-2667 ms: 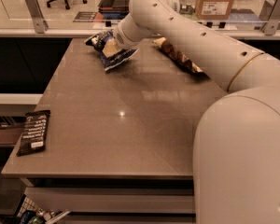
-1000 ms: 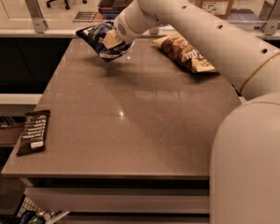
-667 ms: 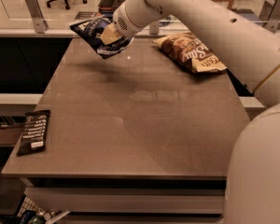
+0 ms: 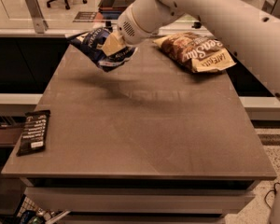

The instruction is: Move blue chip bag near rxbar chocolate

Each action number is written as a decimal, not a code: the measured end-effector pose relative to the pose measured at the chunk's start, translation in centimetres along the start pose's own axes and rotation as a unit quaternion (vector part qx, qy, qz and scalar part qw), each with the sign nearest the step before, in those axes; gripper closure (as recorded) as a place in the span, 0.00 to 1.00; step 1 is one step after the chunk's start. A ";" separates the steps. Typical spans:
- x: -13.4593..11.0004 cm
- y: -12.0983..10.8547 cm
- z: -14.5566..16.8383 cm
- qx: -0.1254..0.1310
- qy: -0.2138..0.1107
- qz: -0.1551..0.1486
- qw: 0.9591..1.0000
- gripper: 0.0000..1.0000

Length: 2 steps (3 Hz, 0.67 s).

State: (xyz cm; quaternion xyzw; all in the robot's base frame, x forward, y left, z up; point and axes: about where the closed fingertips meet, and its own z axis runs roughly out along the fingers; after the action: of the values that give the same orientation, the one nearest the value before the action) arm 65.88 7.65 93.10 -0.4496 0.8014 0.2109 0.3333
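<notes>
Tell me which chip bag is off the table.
The blue chip bag, held by the gripper above the table's far left; the brown bag lies flat.

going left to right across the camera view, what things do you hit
rxbar chocolate -> blue chip bag, held in the air by the gripper clamped on its right side -> brown chip bag

Gripper [image 4: 111,45], seemingly clamped on blue chip bag [image 4: 94,42], aloft over table [image 4: 144,125], far left.
</notes>
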 end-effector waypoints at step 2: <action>4.5 6.4 -1.8 -0.049 0.058 0.005 0.997 1.00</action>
State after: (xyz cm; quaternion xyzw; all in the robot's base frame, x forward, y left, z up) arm 58.02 7.11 91.32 -0.4727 0.8105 0.2254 0.2623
